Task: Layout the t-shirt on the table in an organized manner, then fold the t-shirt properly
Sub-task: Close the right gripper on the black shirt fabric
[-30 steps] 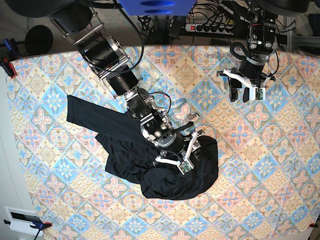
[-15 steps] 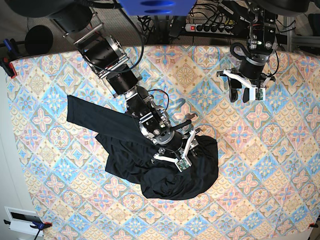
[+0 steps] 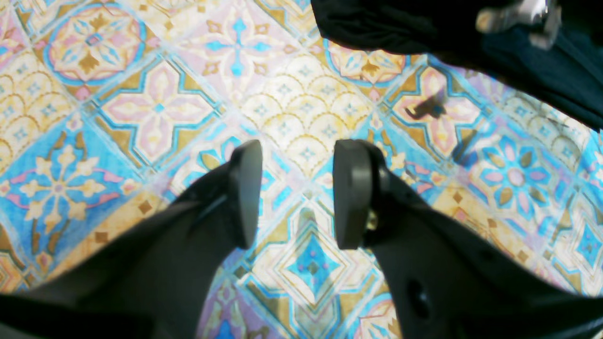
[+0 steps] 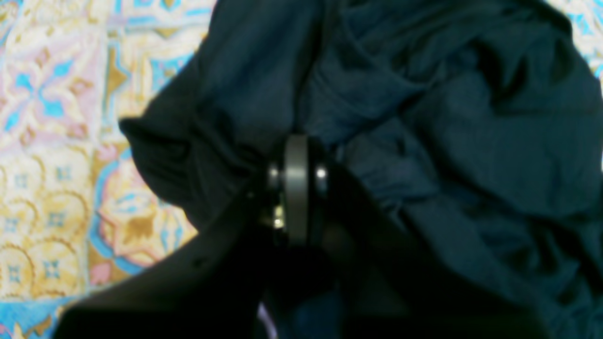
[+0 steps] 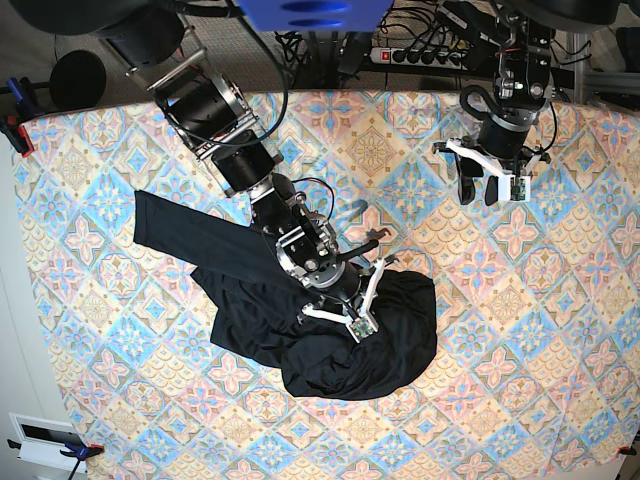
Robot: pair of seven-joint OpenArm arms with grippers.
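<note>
**Shirt bunched at the middle of the bench**

Shirt (image 5: 330, 335) is seen crumpled on the bench (image 5: 560, 330), one sleeve stretched out. The right hand (image 4: 296, 188) is clamped on its fabric. The left hand (image 3: 297, 193) is held apart above bare cloth.
</note>
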